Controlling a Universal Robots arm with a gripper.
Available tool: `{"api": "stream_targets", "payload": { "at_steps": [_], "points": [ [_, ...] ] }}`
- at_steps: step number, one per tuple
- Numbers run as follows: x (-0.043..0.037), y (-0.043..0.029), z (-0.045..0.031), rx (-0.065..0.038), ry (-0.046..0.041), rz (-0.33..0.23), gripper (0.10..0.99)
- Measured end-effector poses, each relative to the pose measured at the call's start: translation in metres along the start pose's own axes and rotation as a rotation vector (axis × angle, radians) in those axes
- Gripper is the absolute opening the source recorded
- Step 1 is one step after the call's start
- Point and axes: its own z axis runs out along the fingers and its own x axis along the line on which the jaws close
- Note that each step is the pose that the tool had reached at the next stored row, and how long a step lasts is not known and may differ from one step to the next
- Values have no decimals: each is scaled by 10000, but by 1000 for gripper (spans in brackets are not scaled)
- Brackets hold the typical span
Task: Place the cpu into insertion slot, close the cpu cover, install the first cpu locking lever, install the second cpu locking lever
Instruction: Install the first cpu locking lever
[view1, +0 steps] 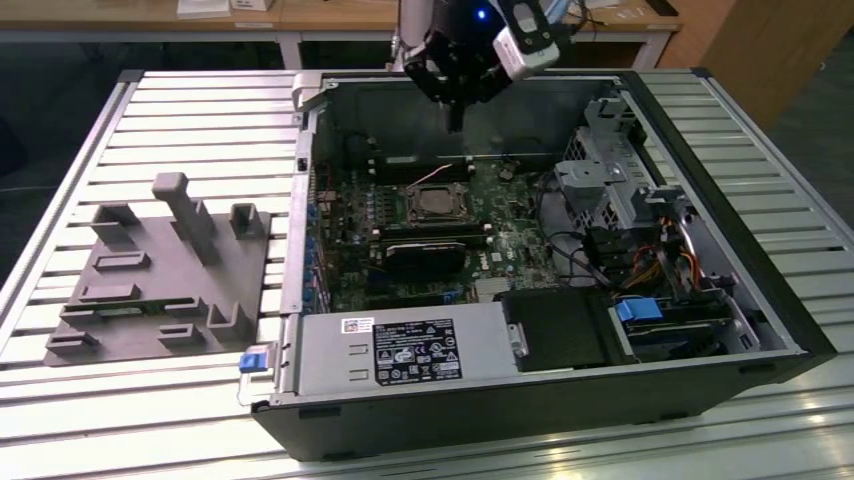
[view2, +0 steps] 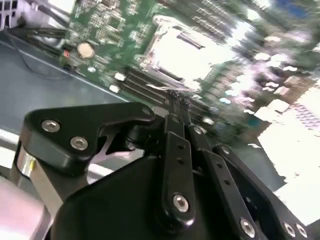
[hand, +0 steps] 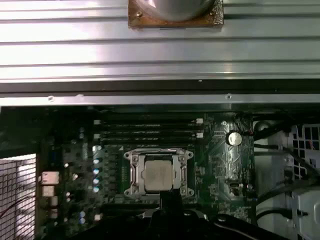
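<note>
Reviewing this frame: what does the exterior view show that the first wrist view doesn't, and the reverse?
Exterior view: the full outline of the open computer case, a grey fixture block on the exterior view's left, and the power supply.
First wrist view: close detail of the silvery cpu cover framing the cpu, plus a coin-cell battery and the memory slots.
Both: the green motherboard, the cpu, and the hand above the board.
</note>
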Motion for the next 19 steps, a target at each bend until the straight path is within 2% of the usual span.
{"api": "stream_targets", "payload": {
  "at_steps": [1, 3, 5, 19],
  "points": [
    [49, -54, -94, -25, 22, -24, 118],
    [119, -132, -230, -63, 53, -58, 118],
    [154, -171, -295, -84, 68, -75, 118],
    [157, -170, -289, -86, 70, -76, 106]
  ]
}}
